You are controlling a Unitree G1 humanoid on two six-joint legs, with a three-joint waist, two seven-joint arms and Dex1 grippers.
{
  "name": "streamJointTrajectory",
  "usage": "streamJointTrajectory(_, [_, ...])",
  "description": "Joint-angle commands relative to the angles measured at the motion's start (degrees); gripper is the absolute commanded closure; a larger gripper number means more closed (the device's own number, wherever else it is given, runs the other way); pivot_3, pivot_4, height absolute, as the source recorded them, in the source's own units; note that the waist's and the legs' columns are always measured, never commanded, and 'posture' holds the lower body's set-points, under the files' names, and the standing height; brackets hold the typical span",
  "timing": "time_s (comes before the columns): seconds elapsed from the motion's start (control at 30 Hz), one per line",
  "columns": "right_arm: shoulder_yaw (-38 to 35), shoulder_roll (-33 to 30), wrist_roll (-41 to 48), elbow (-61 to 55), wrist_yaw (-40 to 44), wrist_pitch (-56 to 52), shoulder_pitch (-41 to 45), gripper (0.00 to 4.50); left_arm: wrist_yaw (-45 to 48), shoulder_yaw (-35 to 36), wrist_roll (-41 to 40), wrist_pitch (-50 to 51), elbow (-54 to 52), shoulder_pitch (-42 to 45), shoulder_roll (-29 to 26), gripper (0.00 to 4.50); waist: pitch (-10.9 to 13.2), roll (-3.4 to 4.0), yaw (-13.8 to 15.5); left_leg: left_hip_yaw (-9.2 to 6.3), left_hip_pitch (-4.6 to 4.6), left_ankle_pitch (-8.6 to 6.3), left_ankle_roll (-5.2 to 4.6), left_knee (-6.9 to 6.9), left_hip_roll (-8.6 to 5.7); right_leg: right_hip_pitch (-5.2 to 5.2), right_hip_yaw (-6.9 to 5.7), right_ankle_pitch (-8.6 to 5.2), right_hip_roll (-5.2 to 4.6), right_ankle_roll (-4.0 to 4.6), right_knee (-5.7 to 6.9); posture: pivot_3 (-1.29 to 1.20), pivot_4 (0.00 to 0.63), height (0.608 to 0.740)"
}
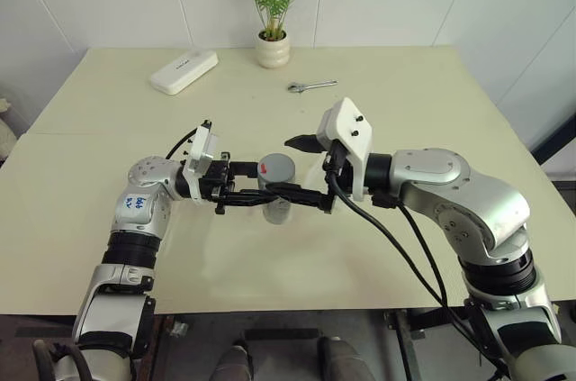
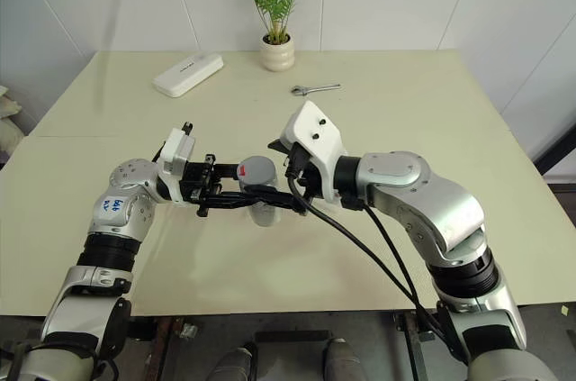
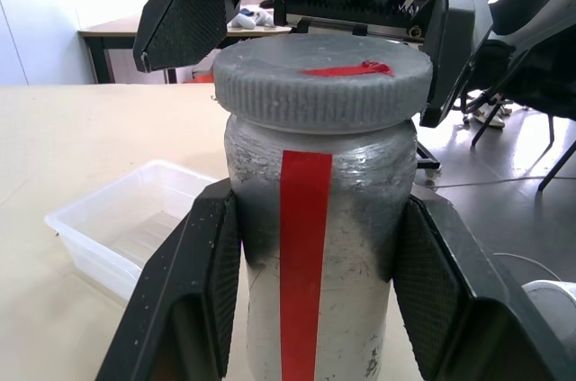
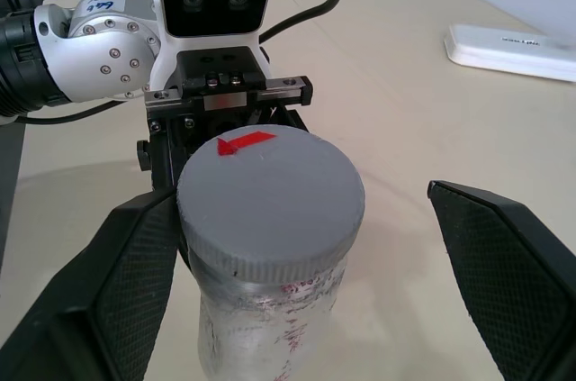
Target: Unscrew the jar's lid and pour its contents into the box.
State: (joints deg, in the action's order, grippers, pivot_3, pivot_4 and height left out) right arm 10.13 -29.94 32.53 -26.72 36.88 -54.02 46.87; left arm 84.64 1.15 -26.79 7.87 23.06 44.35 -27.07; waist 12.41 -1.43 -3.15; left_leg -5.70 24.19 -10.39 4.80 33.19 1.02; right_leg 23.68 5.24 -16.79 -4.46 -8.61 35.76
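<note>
Left wrist view adds the box point(image 3: 135, 228) (beside the jar point(image 3: 319, 255)).

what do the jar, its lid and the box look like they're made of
Jar: clear glass or hard plastic, can't tell which; the wall looks dusty grey, with a red tape strip.
Lid: likely matte grey plastic, with a ribbed rim and a red mark.
Box: thin translucent plastic, glossy, with rounded corners.

Head views look down; wrist views closely share the jar point(image 3: 319, 246).
</note>
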Motion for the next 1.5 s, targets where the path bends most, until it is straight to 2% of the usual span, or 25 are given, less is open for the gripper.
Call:
streamJointTrajectory(0.03, [-3.5,-1.1,0.8,-2.4,-0.3,-0.1,0.0,0.03,0.9,0.6,-1.0,-0.6,-1.3,1.1,-0.1,2.5,0.0,0.0,0.0,0.0,0.0,0.0,0.0,0.0,0.0,0.0,0.0,0.0,0.0,0.0,0.0,0.0,0.15,0.74])
streamJointTrajectory(0.33, [-3.8,-2.7,3.2,-4.4,0.8,-0.9,-1.1,0.03,1.0,0.6,-0.7,-0.7,-1.0,1.2,-0.1,2.5,0.0,0.0,0.0,0.0,0.0,0.0,0.0,0.0,0.0,0.0,0.0,0.0,0.0,0.0,-0.02,0.0,0.15,0.74])
streamJointTrajectory(0.77, [-4.5,-1.1,6.3,-5.7,0.2,-1.6,-0.8,0.03,1.4,0.7,-0.5,-1.5,0.1,2.0,-0.1,2.5,0.0,0.0,0.0,0.0,0.0,0.0,0.0,-0.01,0.0,0.0,0.0,0.0,0.0,0.0,-0.03,0.0,0.15,0.74])
streamJointTrajectory(1.5, [-1.1,1.9,3.2,0.6,3.0,2.3,2.8,0.03,0.8,0.7,-0.7,-1.4,-1.0,1.2,0.1,2.5,0.0,0.0,0.0,0.0,0.0,0.0,0.0,-0.01,0.0,0.0,0.0,0.0,0.0,0.0,-0.03,0.0,0.15,0.74])
